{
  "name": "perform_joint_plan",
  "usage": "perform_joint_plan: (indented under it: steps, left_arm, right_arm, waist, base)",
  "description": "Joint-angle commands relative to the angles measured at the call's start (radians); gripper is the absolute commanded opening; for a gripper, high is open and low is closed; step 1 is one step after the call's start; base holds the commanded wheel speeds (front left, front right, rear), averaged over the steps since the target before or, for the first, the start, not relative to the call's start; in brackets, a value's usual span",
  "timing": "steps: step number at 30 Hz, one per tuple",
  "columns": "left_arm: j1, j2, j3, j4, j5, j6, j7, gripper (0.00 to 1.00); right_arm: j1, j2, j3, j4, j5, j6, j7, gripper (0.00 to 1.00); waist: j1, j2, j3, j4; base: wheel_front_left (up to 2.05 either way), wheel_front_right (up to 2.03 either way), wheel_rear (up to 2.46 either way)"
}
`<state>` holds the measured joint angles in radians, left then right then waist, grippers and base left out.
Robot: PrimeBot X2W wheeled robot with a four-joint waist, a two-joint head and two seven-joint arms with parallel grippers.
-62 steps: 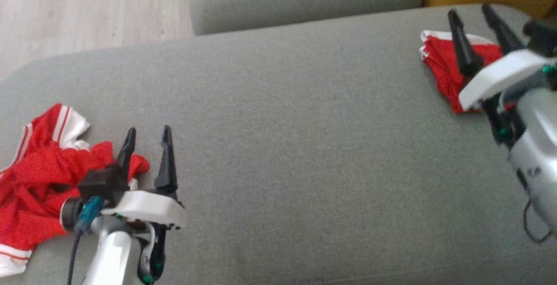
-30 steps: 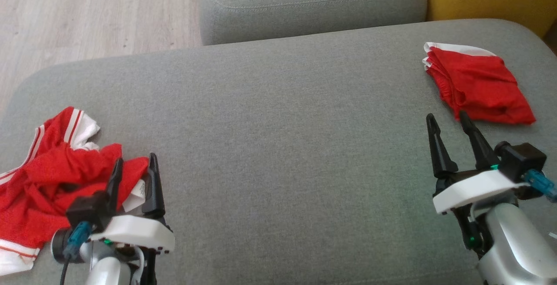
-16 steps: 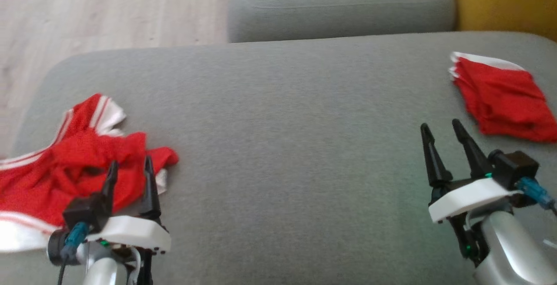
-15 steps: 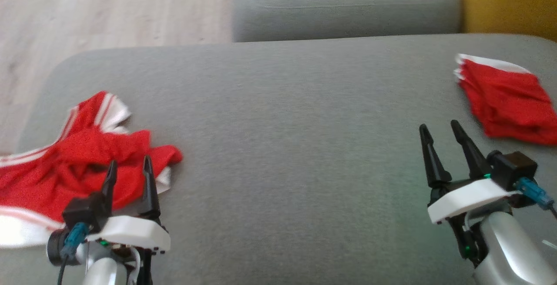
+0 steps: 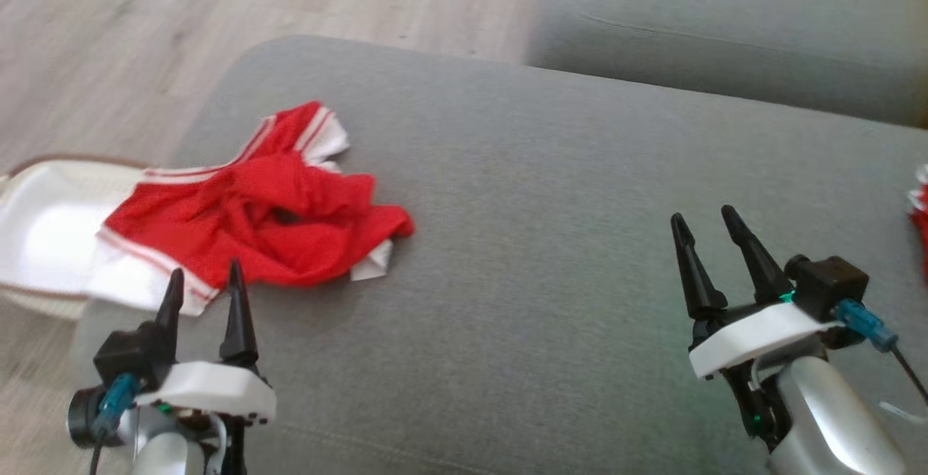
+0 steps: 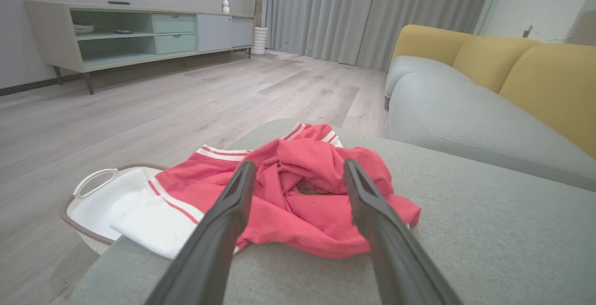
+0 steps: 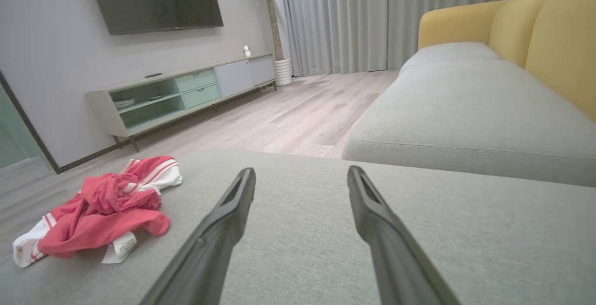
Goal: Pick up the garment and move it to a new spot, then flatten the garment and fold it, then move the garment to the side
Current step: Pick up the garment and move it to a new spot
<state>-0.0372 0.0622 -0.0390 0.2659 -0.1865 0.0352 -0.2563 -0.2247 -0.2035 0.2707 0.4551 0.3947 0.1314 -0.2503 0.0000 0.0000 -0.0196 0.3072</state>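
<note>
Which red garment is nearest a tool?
The crumpled red-and-white striped garment, just ahead of the left tool; the other red cloth lies at the right edge, farther from the right tool.

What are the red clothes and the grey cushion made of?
The red garment looks like thin, matte knit sports fabric, maybe mesh: it crumples softly and looks finely dotted. The grey cushion seems matte woven upholstery: a grainy weave shows.

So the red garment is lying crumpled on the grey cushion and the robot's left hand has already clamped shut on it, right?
Not quite. The red garment does lie crumpled on the grey cushion, but the left hand has not clamped on it: the left wrist view shows its two fingers spread open, nothing pinched between them.
</note>
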Motion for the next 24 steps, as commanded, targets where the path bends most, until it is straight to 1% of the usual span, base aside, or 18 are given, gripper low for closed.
perform_joint_plan:
  steps: [1,7,11,14,18,21,24]
  left_arm:
    - [-0.023,0.020,0.041,-0.036,-0.002,0.003,-0.003,1.00]
    - [-0.021,0.022,0.036,-0.052,-0.007,0.009,0.005,1.00]
    - [-0.024,0.022,0.040,-0.069,-0.018,0.014,0.018,1.00]
    - [-0.041,0.022,0.043,-0.090,-0.038,0.010,0.047,1.00]
    - [-0.112,0.052,0.054,-0.123,-0.062,-0.003,0.133,1.00]
    - [-0.190,0.084,0.067,-0.126,-0.092,-0.011,0.251,1.00]
    - [-0.284,0.119,0.093,-0.108,-0.113,0.005,0.360,1.00]
  right_arm:
    - [-0.021,-0.005,0.013,-0.035,0.002,-0.001,-0.007,1.00]
    - [-0.023,-0.001,0.018,-0.038,0.000,-0.001,-0.008,1.00]
    - [-0.027,-0.004,0.029,-0.040,0.003,-0.001,-0.009,1.00]
    - [-0.029,-0.009,0.034,-0.042,0.008,-0.001,-0.009,1.00]
    - [-0.037,-0.019,0.039,-0.048,0.016,-0.001,-0.007,1.00]
    - [-0.045,-0.027,0.041,-0.051,0.024,-0.001,-0.004,1.00]
    - [-0.057,-0.033,0.046,-0.057,0.028,-0.001,-0.001,1.00]
  waist:
    - [0.0000,0.0000,0.001,0.037]
    - [0.0000,0.0000,0.006,0.057]
    - [0.0000,0.0000,0.015,0.051]
    - [0.0000,0.0000,0.029,0.043]
    - [0.0000,0.0000,0.052,0.026]
    - [0.0000,0.0000,0.073,0.007]
    - [0.0000,0.0000,0.101,-0.024]
  base:
    - [0.00,0.00,0.00]
    - [0.00,0.00,0.00]
    - [0.00,0.00,0.00]
    - [0.00,0.00,0.00]
    - [0.00,0.00,0.00]
    - [0.00,0.00,0.00]
    - [0.00,0.00,0.00]
